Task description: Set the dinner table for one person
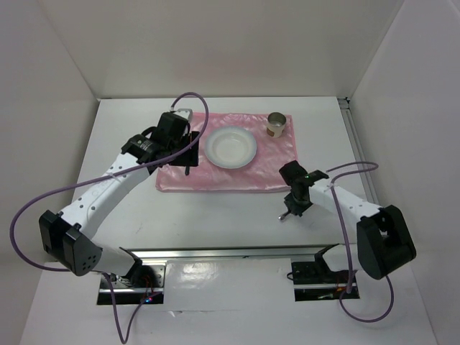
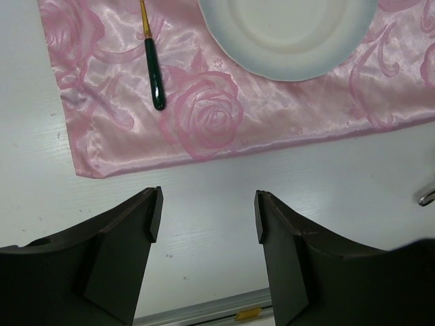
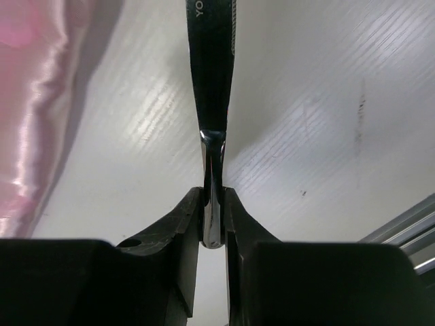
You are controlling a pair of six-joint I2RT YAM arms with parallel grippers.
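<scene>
1. Two vessels sit on the pink mat [image 1: 230, 176], upper middle of the top view: a white plate [image 1: 231, 146], its inside plain white; a cup [image 1: 276, 123], contents too small to tell.
2. "YO" reads on the metal utensil [image 3: 211, 81], cut by the frame's top edge.
3. Only the left wrist view clearly shows a green-handled utensil [image 2: 153, 68] on the mat; the left end effector [image 2: 207, 217] hangs spread above the white tabletop [image 2: 306, 176] filling that frame's lower half; the right end effector [image 3: 213, 217] pinches the metal utensil.

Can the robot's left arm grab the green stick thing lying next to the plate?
Probably yes. The left gripper is open and empty, hovering near the pink mat. The green-handled utensil lies bare on the mat beside the plate, with nothing between it and the gripper.
</scene>
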